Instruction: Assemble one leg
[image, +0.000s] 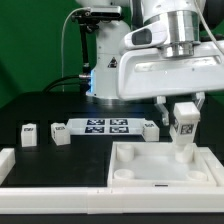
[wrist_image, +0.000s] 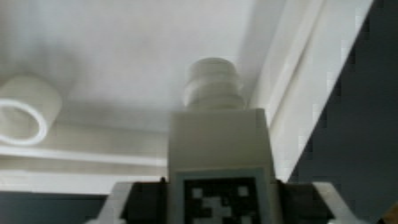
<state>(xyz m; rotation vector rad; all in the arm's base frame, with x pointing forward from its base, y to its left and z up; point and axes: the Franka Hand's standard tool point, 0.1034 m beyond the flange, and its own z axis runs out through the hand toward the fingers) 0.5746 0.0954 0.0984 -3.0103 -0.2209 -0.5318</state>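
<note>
The pincer (image: 185, 118) was clamped on the leg (image: 184, 130), holding it upright with its narrow tip at or just over the far corner of the tray (image: 150, 178) on the exterior view's right. Done well, the step called for centring that tip on the corner socket and holding the leg plumb before lowering and turning. The dark tabletop (image: 30, 105) carried three spare legs (image: 58, 133) and the marker board (image: 105, 126) beyond the tray, well apart from the work.
</note>
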